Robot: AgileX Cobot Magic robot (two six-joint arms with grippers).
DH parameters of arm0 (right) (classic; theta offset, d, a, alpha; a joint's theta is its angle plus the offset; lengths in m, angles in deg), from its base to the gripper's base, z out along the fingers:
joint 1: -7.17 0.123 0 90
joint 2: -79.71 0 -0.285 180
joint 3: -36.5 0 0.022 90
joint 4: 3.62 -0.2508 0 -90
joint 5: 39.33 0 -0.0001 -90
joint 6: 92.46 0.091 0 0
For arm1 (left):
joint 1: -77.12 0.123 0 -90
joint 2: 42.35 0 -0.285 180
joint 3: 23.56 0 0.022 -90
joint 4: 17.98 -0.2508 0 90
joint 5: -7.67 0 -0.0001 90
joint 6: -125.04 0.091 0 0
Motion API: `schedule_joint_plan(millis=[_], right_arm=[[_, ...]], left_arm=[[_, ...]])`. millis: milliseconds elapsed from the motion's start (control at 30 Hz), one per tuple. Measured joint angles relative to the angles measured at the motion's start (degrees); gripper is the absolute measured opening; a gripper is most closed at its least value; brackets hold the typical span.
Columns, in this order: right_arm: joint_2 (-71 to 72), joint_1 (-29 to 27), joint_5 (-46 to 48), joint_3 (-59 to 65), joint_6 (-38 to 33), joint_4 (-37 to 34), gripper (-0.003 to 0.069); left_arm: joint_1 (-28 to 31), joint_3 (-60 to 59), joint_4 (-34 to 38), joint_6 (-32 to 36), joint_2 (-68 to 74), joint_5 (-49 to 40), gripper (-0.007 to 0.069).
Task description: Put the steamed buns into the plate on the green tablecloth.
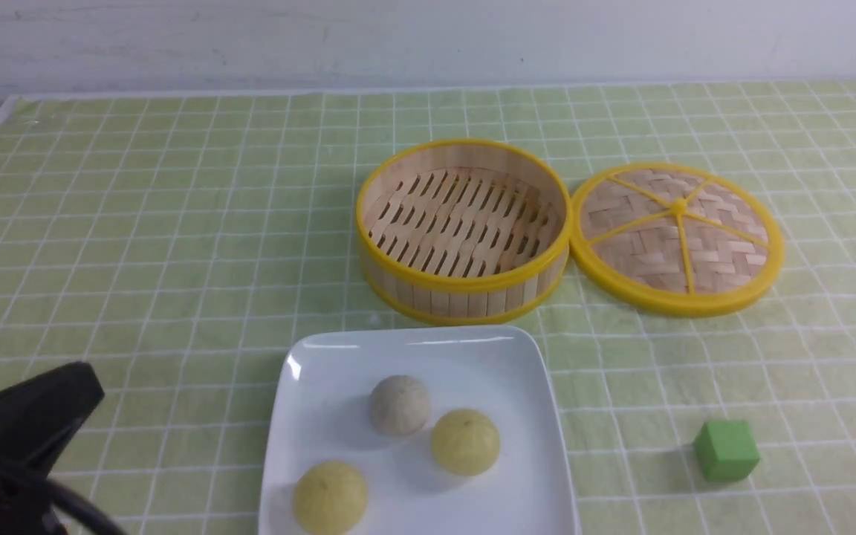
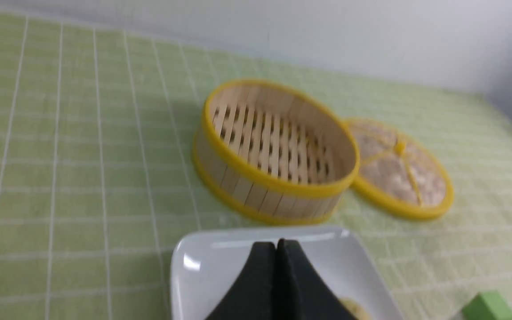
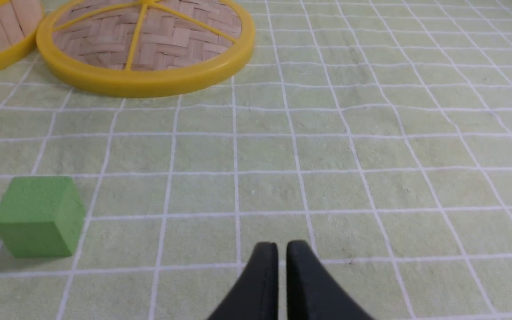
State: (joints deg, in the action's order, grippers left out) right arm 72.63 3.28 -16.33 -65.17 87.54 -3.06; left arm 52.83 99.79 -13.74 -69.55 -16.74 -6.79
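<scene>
1. Under my arms, the green tablecloth point(image 1: 175, 223) looks like soft matt woven cloth.
2. The plate point(image 1: 532, 475) gleams glossy white, like ceramic.
3. The steamed buns point(image 1: 465, 441) look smooth and matt.
4. The steamer basket point(image 1: 464, 230) shows slatted bamboo with shiny yellow plastic-looking rims.
5. My left gripper point(image 2: 276, 284) looks matt black.

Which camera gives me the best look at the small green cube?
The right wrist view: the small green cube sits close, sharp and whole. The front view shows it whole but smaller; the left wrist view only catches a blurred piece at the frame edge.

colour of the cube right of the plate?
Green, plain and solid. The cube shows best in the right wrist view, on the green tablecloth.
</scene>
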Motion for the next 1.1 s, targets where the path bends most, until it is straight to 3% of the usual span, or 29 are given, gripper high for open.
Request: schedule_joint_plan(millis=[100, 667, 867, 1100], right_arm=[[0.0, 0.0, 0.0, 0.0, 0.0, 0.0, 0.0062], [0.0, -0.2, 0.0, 0.0, 0.0, 0.1, 0.0081], [0.0, -0.2, 0.1, 0.0, 0.0, 0.2, 0.0083], [0.0, -0.2, 0.1, 0.0, 0.0, 0.2, 0.0092]], left_arm=[[0.0, -1.6, 0.0, 0.0, -1.1, 3.3, 0.0010], [1.6, -5.5, -3.5, 1.2, -2.5, 2.5, 0.0020], [11.8, -14.8, -9.2, 1.4, -10.3, 0.5, 0.0024], [22.2, -21.0, -10.9, 1.4, -17.3, -4.6, 0.0034]])
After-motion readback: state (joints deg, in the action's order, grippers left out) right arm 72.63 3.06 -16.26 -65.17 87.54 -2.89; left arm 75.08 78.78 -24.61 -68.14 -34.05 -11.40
